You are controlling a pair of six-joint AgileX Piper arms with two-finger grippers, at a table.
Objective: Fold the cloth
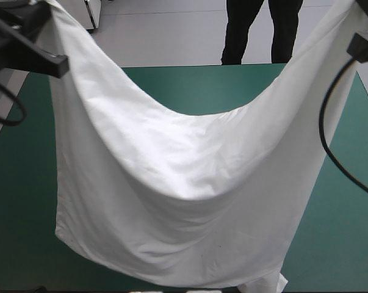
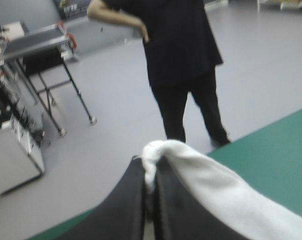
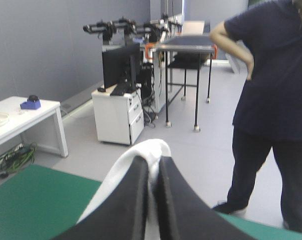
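Observation:
The white T-shirt (image 1: 171, 183) hangs spread between both raised arms, sagging in a deep curve at its middle, with its lower edge near the table's front edge. In the high view the left gripper shows at the upper-left corner, and the right gripper's fingers are out of sight. My left gripper (image 2: 151, 167) is shut on the T-shirt (image 2: 211, 185), a white fold bulging over its fingertips. In the same way my right gripper (image 3: 152, 162) is shut on the T-shirt (image 3: 140, 150), with cloth pinched between its black fingers.
The teal-green table cover (image 1: 19, 201) shows on both sides of the hanging cloth and beyond it toward the far edge (image 1: 232, 65). Both wrist views look level across the table edge into the room.

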